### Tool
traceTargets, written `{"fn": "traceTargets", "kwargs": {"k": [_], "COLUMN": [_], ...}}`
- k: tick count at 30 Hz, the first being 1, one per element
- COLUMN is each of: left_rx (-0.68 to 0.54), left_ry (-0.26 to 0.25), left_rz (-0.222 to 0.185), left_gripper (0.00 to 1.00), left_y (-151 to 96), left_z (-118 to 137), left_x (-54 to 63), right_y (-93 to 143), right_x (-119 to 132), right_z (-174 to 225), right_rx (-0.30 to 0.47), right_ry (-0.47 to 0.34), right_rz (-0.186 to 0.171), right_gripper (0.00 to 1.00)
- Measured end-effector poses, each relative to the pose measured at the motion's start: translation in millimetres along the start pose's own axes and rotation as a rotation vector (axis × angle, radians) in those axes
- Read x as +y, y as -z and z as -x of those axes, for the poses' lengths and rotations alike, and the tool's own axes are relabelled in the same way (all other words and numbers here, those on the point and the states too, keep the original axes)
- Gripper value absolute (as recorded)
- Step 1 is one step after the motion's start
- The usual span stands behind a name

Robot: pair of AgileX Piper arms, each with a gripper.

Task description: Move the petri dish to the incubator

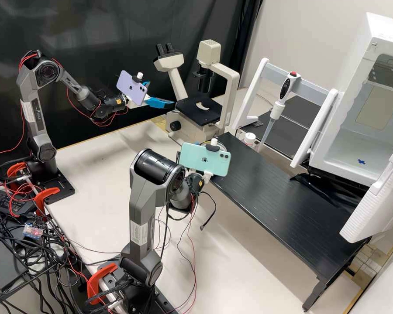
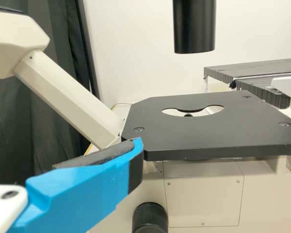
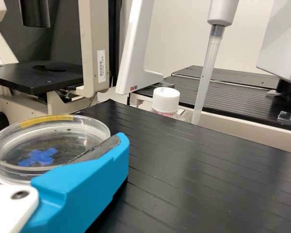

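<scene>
In the high view, my right gripper (image 1: 197, 143) is mostly hidden behind a mint phone at the black shelf's near-left end, with a bit of the petri dish's clear rim (image 1: 220, 145) behind it. The right wrist view has the petri dish (image 3: 63, 138), with a blue cross-shaped patch, against the pad of my right gripper (image 3: 89, 172), which is shut on it. The incubator (image 1: 362, 93) stands at the right with its door open; a blue mark lies on its floor. My left gripper (image 1: 160, 95) is open and empty beside the microscope; the left wrist view shows the left gripper (image 2: 99, 177) near the stage.
The microscope (image 1: 198, 111) stands at the back, left of the black shelf (image 1: 288, 205). Behind the shelf are a pipette (image 1: 275, 111) on a white stand and a white-capped bottle (image 1: 249, 138). The incubator's open door (image 1: 375, 200) juts over the shelf's right end. Cables crowd the left.
</scene>
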Motion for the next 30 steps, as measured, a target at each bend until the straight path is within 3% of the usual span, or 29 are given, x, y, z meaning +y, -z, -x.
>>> {"fn": "traceTargets", "kwargs": {"k": [15,22,30], "left_rx": [0.0,0.0,0.0], "left_ry": [0.0,0.0,0.0], "left_rz": [0.0,0.0,0.0], "left_gripper": [1.0,1.0,1.0], "left_y": [0,0,0], "left_z": [0,0,0], "left_x": [0.0,0.0,0.0], "right_y": [-4,-5,-38], "right_x": [5,14,57], "right_z": [-1,4,24], "right_rx": [-0.007,-0.018,-0.163], "right_ry": [0.007,-0.01,-0.164], "right_rz": [-0.055,-0.045,-0.057], "right_gripper": [0.0,0.0,0.0]}}
